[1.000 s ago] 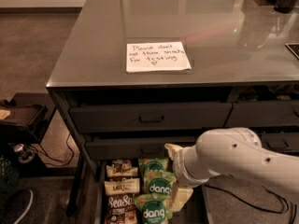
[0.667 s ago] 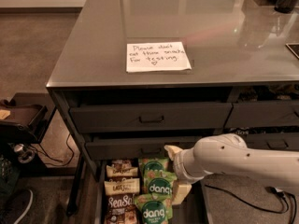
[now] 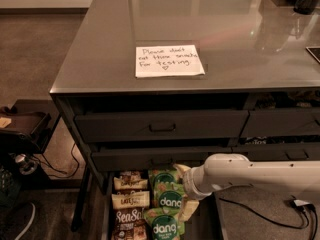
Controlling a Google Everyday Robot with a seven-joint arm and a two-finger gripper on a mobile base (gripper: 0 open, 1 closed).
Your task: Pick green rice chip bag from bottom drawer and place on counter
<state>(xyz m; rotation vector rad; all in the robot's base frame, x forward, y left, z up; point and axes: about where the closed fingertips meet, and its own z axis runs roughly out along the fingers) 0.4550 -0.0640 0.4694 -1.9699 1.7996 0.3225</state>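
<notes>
Three light-green crinkly bags (image 3: 161,178), each with white "dang" on a dark-green badge, lie in a row in the open drawer (image 3: 106,209), beside brown SeaSalt bags (image 3: 129,218). The gripper (image 3: 184,190) sits at the right edge of the middle bag (image 3: 169,200), hiding that edge. Its grip is open. The picture's edge cuts off the front bag (image 3: 164,228).

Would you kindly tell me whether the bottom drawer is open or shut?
Open: the bottom drawer is pulled out, with green rice chip bags and SeaSalt bags exposed; the tool sits over its right side.
</notes>
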